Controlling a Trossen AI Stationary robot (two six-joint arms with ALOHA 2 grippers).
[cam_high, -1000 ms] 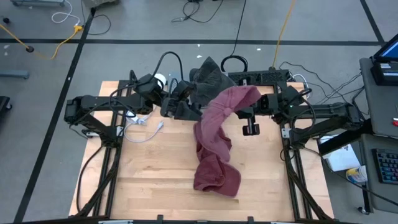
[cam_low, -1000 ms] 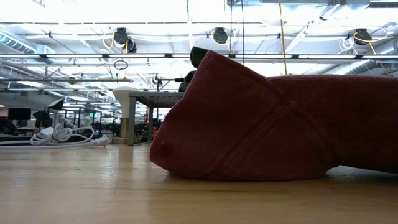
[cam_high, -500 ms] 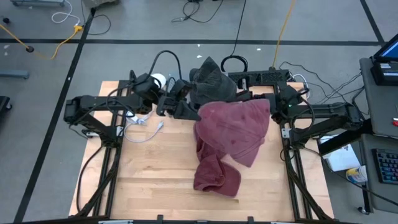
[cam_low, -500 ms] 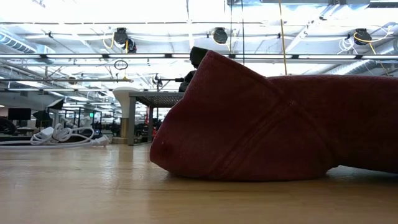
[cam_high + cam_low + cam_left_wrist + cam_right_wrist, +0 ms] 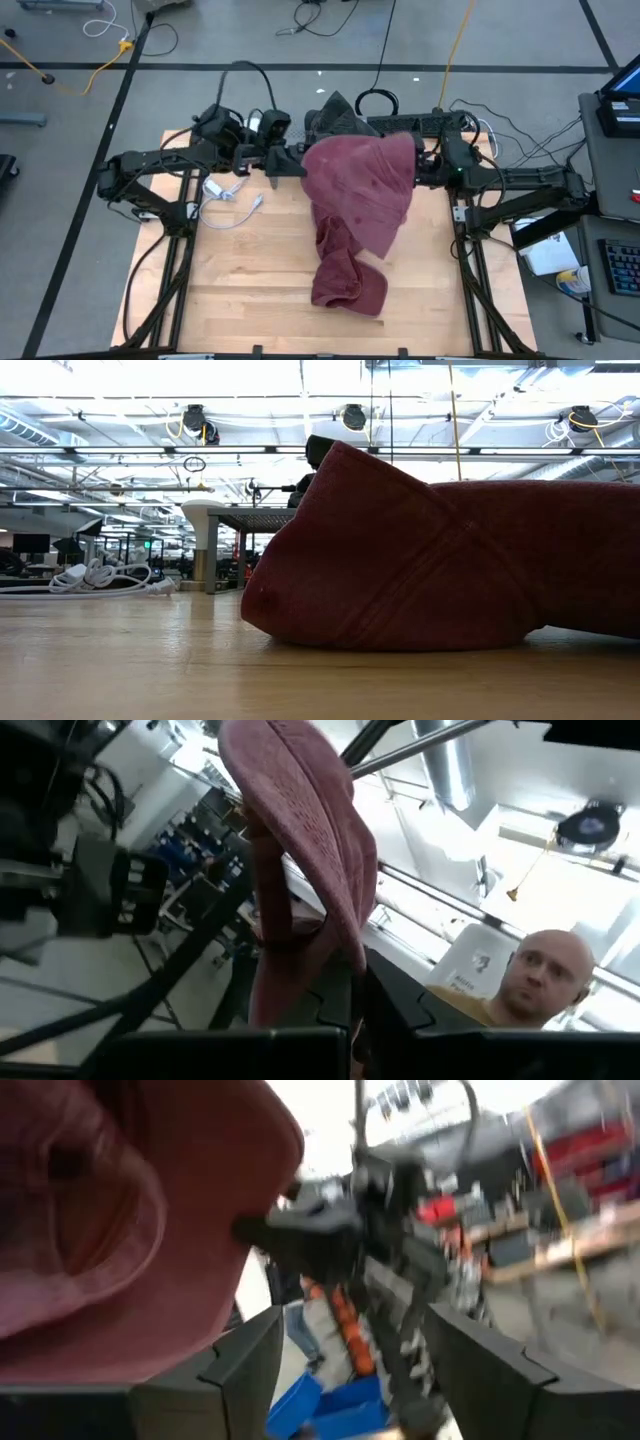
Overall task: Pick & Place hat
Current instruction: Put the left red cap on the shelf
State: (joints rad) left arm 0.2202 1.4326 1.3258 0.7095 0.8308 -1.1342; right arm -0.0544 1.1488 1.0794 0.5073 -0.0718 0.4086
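A floppy maroon hat [image 5: 358, 185] is lifted and spread wide at the table's far middle. Other maroon hats lie heaped on the wood and fill the right of the low view [image 5: 430, 560]. My left gripper [image 5: 297, 165] is shut on the hat's left edge, which also shows in the left wrist view [image 5: 300, 810]. My right gripper [image 5: 350, 1335] stands open at the hat's right edge. In the high view the cloth mostly covers that gripper. In the right wrist view the hat [image 5: 110, 1230], with a small eyelet, hangs beside one finger. My left gripper pinches the edge of the hat [image 5: 345, 955] between its two fingers, coming level from the table's left. The cloth stands up from the fingers and spreads toward the right arm; the hat's lower end hangs above the table. Whether my right gripper touches the hat, I cannot tell.
A dark grey cloth thing [image 5: 335, 118] lies at the far edge behind the hat. A white cable [image 5: 232, 196] lies on the table's left, and a black power strip [image 5: 420, 122] sits at the far right. A person [image 5: 545, 975] shows beyond the table.
My right gripper has opened and let go of the hat. My left gripper has shut on the hat's left edge and drawn back a little toward the far left. The hat has spread from a narrow twisted band into a broad sheet; the heap stayed put.
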